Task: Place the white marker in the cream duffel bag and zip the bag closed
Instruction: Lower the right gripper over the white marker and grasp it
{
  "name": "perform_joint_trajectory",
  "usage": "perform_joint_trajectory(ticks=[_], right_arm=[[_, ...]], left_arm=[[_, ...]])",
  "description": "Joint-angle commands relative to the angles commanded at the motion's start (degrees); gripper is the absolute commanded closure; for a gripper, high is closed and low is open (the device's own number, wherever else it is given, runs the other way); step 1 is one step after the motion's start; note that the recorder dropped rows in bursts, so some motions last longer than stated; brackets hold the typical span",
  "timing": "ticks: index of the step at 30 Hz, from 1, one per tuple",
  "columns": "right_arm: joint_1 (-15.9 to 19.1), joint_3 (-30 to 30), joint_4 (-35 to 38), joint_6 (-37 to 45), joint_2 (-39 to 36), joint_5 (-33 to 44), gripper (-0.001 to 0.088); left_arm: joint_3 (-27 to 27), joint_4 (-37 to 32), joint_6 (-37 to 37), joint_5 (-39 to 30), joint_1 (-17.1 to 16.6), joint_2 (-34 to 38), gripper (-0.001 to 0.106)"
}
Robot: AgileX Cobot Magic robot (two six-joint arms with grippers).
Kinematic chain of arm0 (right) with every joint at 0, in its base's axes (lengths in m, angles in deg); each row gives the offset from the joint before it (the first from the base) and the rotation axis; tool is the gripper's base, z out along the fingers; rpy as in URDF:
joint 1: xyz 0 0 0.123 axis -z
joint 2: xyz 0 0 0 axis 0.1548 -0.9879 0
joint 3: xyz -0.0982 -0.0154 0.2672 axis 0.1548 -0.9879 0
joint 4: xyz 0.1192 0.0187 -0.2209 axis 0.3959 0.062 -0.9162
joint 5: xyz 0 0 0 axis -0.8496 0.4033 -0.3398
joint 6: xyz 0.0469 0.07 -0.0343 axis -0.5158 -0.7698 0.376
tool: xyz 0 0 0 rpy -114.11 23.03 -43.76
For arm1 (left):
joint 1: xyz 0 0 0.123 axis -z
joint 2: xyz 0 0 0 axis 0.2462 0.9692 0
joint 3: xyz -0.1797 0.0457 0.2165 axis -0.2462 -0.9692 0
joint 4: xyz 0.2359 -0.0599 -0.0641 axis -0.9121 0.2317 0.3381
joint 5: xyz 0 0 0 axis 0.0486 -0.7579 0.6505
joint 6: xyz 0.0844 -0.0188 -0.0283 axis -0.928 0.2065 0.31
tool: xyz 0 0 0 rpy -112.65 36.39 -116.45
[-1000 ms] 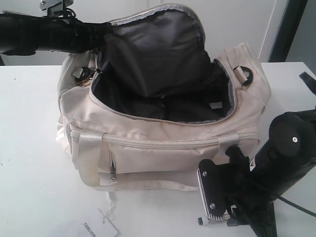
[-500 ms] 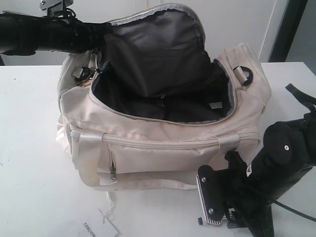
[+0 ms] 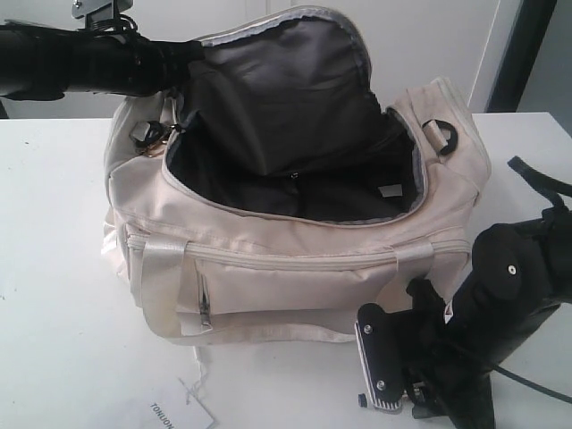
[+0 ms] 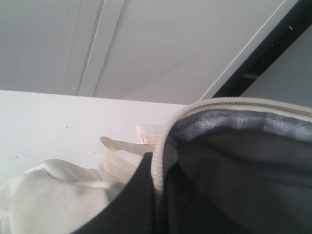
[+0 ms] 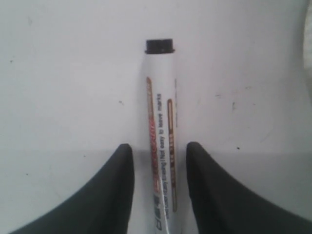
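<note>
The cream duffel bag (image 3: 295,277) stands on the white table with its top unzipped and its dark lining showing. My left gripper (image 3: 189,52) reaches in from the left, shut on the zip edge of the raised flap (image 4: 157,161) and holding it up. On the table in front of the bag's right end lies the white marker (image 5: 161,131), its dark end (image 5: 159,46) pointing away from the wrist. My right gripper (image 5: 157,146) is open and low over it, one finger on each side of the barrel, with a gap on both sides. In the exterior view only the marker's dark tip (image 3: 361,399) shows beside the gripper.
A white paper tag (image 3: 179,413) lies at the table's front edge, tied by a string to the bag. A gold ring charm (image 3: 157,139) hangs at the bag's left end and a black D-ring (image 3: 444,136) at its right. A wall stands behind.
My right arm has sunk a little, bringing the gripper lower over the marker. The left arm and the flap have not moved.
</note>
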Motion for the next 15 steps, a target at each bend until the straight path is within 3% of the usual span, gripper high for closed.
perform_joint_trajectory(ticks=[10, 15], right_arm=[[0.0, 0.0, 0.0, -0.3, 0.1, 0.0, 0.0864], [0.0, 0.0, 0.0, -0.3, 1.5, 0.0, 0.0868]], left_arm=[[0.0, 0.0, 0.0, 0.0, 0.0, 0.0, 0.105], [0.0, 0.0, 0.0, 0.0, 0.0, 0.0, 0.105]])
